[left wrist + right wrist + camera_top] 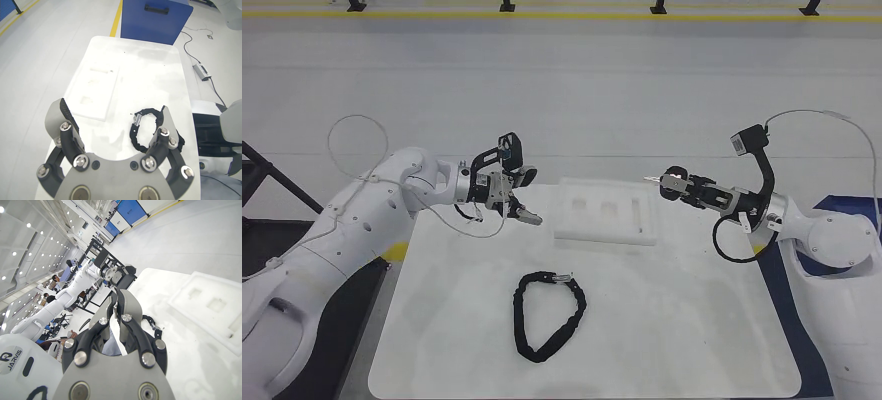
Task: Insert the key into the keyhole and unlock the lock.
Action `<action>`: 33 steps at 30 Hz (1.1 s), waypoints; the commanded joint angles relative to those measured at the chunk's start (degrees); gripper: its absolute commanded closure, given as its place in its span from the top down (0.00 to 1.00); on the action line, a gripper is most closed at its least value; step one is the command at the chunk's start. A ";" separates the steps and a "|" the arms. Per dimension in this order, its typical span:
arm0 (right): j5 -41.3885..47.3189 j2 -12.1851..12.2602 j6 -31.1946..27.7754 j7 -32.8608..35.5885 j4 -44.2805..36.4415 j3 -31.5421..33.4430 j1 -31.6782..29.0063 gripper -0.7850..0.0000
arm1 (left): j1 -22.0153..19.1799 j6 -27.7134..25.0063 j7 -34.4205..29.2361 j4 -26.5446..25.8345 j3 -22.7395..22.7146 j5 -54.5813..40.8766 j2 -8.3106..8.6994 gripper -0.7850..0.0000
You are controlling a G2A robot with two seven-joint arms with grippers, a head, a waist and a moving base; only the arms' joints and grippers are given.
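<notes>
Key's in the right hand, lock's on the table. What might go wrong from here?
The lock lies loose on the table, and the open left hand is not holding it, so pushing may slide it. The key seems pinched only at the tips of the right hand; it may twist or slip on insertion.

The chain lock [519, 318] at seven o'clock on the smooth white table [692, 330] wears rough matt black cloth with a glossy metal cylinder [138, 119], and the tray [592, 232] at twelve o'clock looks like matt white foam.
</notes>
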 commanded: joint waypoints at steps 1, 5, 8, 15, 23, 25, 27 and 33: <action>0.00 0.00 0.00 0.00 0.00 0.00 0.00 0.00 | 2.00 0.01 1.30 -0.43 -0.23 1.72 0.21 1.00; 0.00 0.00 0.00 0.00 0.00 0.00 0.00 0.00 | 5.36 0.01 4.91 -1.33 -0.65 6.98 0.31 1.00; 0.00 0.00 0.00 0.00 0.00 0.00 0.00 0.00 | 7.37 0.01 7.28 -2.49 -0.33 11.34 0.06 1.00; 0.00 0.00 0.00 0.00 0.00 0.00 0.00 0.00 | 10.09 0.01 12.13 -3.87 1.80 21.73 -1.07 1.00; 0.00 0.00 0.00 0.00 0.00 0.00 0.00 0.00 | 8.66 0.01 16.22 -0.61 6.29 27.55 -2.59 1.00; 0.00 0.00 0.00 0.00 0.00 0.00 0.00 0.00 | 7.59 0.01 16.32 0.61 7.46 28.28 -3.10 1.00; 0.00 0.00 0.00 0.00 0.00 0.00 0.00 0.00 | 7.29 0.01 16.10 0.91 7.63 28.41 -3.18 1.00; 0.00 0.00 0.00 0.00 0.00 0.00 0.00 0.00 | 7.29 0.01 16.10 0.91 7.63 28.41 -3.18 1.00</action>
